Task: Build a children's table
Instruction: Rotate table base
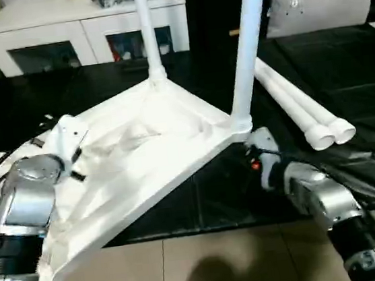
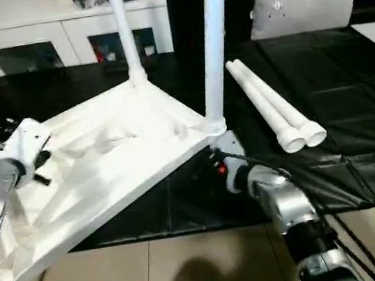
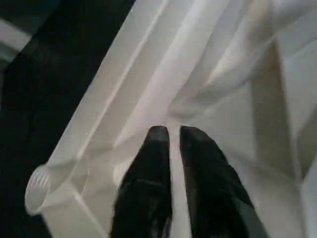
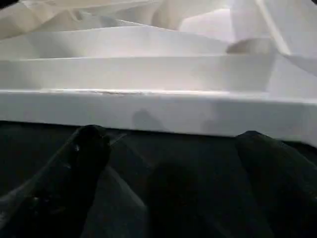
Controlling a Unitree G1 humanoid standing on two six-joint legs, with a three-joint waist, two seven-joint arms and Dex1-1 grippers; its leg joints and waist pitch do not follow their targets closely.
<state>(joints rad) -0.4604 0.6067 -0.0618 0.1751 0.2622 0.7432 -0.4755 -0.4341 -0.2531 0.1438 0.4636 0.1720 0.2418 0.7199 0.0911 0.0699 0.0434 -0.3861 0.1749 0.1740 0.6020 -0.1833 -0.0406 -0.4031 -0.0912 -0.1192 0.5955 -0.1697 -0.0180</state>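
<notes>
Two legs (image 1: 248, 45) already stand in the upturned table top (image 1: 142, 159) on the black counter (image 1: 342, 68); two more (image 1: 299, 111) lie beside it toward the counter's right edge. The left end effector (image 3: 171, 144) pinches a rib, nearly closed, while the right end effector (image 4: 168, 144) gapes empty below the rim, so it should keep the top steady before fetching a leg.

Upturned white tabletop (image 1: 142, 159), two legs (image 1: 248, 45) fitted, two loose legs (image 1: 299, 111)

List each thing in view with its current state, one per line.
Tabletop: upside down, tilted, near edge raised.
Two fitted legs: upright in corner sockets.
Two loose legs: lying side by side on the black mat.
Left gripper: shut on a tabletop rib.
Right gripper: open, below the tabletop's edge.
</notes>
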